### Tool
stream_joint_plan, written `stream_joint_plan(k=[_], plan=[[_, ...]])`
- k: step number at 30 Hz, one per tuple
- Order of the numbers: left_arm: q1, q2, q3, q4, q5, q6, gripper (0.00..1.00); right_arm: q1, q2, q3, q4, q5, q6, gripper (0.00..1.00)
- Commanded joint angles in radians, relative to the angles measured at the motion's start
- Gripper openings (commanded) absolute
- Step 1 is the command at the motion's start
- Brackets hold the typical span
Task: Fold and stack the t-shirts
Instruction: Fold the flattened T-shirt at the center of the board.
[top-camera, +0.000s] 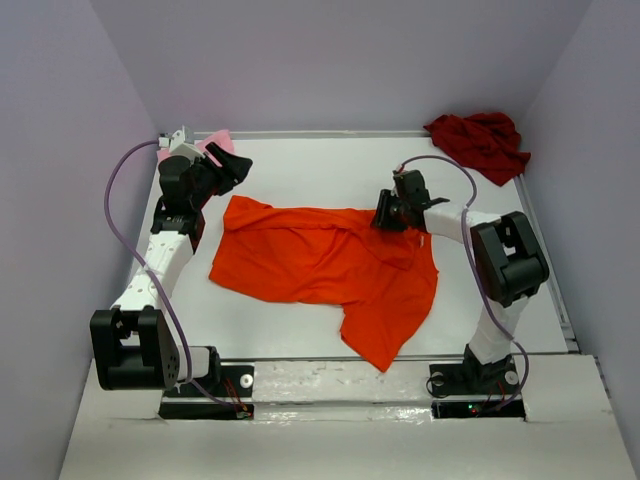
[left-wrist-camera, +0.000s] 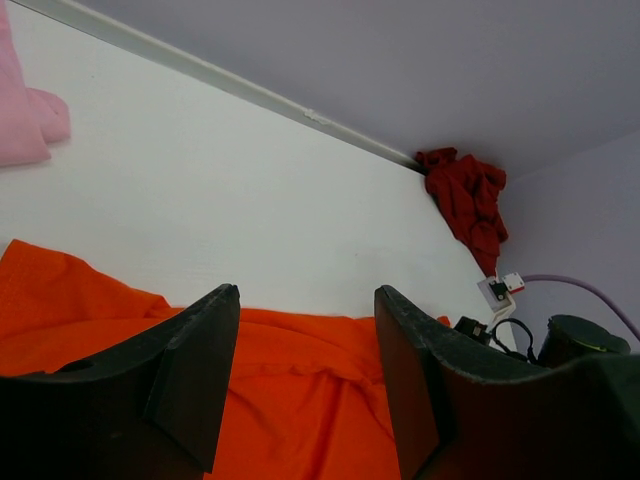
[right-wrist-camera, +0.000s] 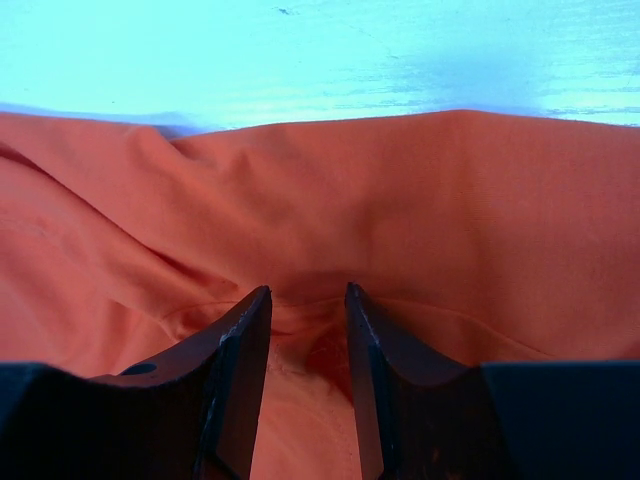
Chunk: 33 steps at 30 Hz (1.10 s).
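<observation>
your right claw (right-wrist-camera: 302, 295) is down on the orange shirt (top-camera: 320, 265), its two dark fingers (right-wrist-camera: 240, 350) drawn close together with a small raised fold of cloth bunched between the tips, but it is not yet pinching the shirt; creases run in toward that spot from both sides. from above, this claw sits at the shirt's far right edge, with the right arm reaching in from the right. your left claw (left-wrist-camera: 305, 295) is spread wide with nothing between its fingers, and it hangs over the table (top-camera: 320, 170) near the far left corner, just beyond the shirt's upper left corner; its own camera looks across orange cloth below and bare white tabletop beyond. the orange shirt lies spread but rumpled across the middle of the table, not folded flat, with one part trailing toward the near edge on the right. the pink shirt (top-camera: 218, 143) is tucked in the far left corner, partly hidden behind the left arm, well apart from the orange one. the dark red shirt (top-camera: 480, 140) lies crumpled in the far right corner against the wall, apart from both others.
</observation>
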Motion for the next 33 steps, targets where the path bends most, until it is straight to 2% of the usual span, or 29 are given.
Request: stream_joint_plan(k=[1,16,17,19,20,21,22,33], plan=[[0.007,-0.006,-0.008,0.047,0.028,-0.008,0.66,0.015,-0.065,-0.012,0.006,-0.010,-0.005,0.41],[0.008,-0.012,-0.011,0.051,0.033,-0.012,0.66,0.046,-0.047,-0.064,0.040,-0.042,0.014,0.41],[0.008,-0.012,-0.012,0.051,0.033,-0.011,0.66,0.046,-0.044,-0.062,0.040,-0.045,0.015,0.38],[0.008,-0.012,-0.011,0.051,0.033,-0.011,0.66,0.046,-0.039,-0.061,0.040,-0.046,0.015,0.25],[0.008,-0.012,-0.011,0.049,0.033,-0.011,0.66,0.046,-0.041,-0.061,0.040,-0.043,0.015,0.18],[0.008,-0.012,-0.011,0.050,0.031,-0.011,0.66,0.046,-0.044,-0.059,0.040,-0.042,0.011,0.05],[0.008,-0.012,-0.011,0.051,0.033,-0.011,0.66,0.046,-0.047,-0.059,0.038,-0.037,0.011,0.01],[0.008,-0.006,-0.009,0.052,0.034,-0.012,0.66,0.075,-0.154,-0.114,0.015,-0.043,0.000,0.00]])
